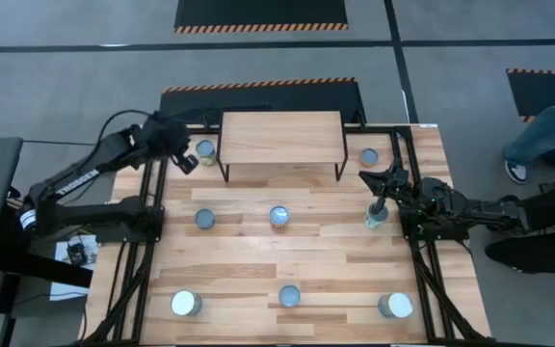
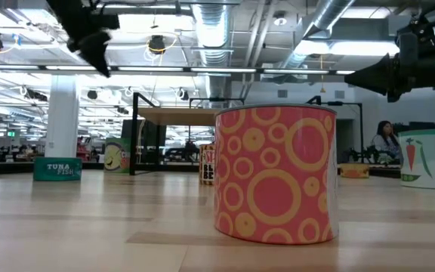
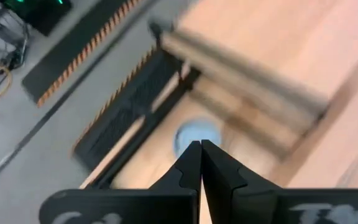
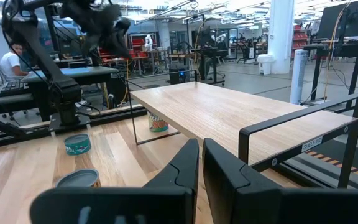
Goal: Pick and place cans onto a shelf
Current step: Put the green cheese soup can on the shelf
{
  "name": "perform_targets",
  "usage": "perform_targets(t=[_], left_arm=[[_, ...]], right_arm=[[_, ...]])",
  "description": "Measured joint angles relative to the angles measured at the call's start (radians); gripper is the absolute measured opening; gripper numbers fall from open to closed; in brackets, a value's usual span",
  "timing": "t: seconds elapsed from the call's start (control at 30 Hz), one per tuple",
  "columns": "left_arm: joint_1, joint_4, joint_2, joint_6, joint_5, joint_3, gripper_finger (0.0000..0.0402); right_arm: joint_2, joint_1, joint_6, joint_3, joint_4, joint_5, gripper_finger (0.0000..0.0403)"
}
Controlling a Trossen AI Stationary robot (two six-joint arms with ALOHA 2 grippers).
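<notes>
The light-wood shelf [image 1: 280, 135] stands on black legs at the table's far middle, with nothing on it. Eight cans stand on the tabletop: two beside the shelf [image 1: 205, 148] [image 1: 369, 156], three in a middle row [image 1: 205, 219] [image 1: 278, 216] [image 1: 375, 216], and three near the front [image 1: 186, 304] [image 1: 289, 296] [image 1: 394, 306]. My left gripper [image 1: 188, 162] is shut and empty, raised just left of the far-left can, which shows below its tips [image 3: 197, 132]. My right gripper [image 1: 366, 178] is slightly open and empty, raised between the far-right can and the middle-right can, pointing toward the shelf [image 4: 241, 115].
In the low view a pink can with orange rings [image 2: 276, 174] stands closest, a teal tuna can [image 2: 57, 168] at the left and a carrot-label can [image 2: 427, 157] at the right. Black frame rails [image 1: 152, 193] run along both table sides. A person stands beyond the table's right edge [image 1: 547, 125].
</notes>
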Motion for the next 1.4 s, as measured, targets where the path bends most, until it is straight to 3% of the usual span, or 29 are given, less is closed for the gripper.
perform_targets(t=[0.1,0.2,0.33,0.43,0.67,0.87,1.13,1.4], left_arm=[[0.033,-0.055,0.009,0.134,0.007,-0.009,0.0],[0.072,-0.073,0.015,0.312,0.096,-0.049,0.0],[0.112,-0.011,0.014,0.508,0.218,-0.132,0.0],[0.143,0.028,0.015,0.582,0.214,-0.199,0.0],[0.174,0.194,0.018,0.61,0.151,-0.315,0.0012],[0.174,0.36,0.041,0.636,0.181,-0.327,0.0068],[0.173,0.42,0.172,0.636,0.185,-0.328,0.014],[0.173,0.515,0.277,0.648,0.129,-0.328,0.0158]], right_arm=[[0.0,0.0,0.0,0.0,0.0,0.0,0.0049],[0.0,0.0,0.0,0.0,0.0,0.0,0.0049],[0.0,0.0,0.0,0.0,0.0,0.0,0.0049],[0.0,0.0,0.0,0.0,0.0,0.0,0.0049],[0.0,0.0,0.0,0.0,0.0,0.0,0.0049],[0.0,0.0,0.0,0.0,0.0,0.0,0.0049],[0.0,0.0,0.0,0.0,0.0,0.0,0.0049],[0.0,0.0,0.0,0.0,0.0,0.0,0.0049]])
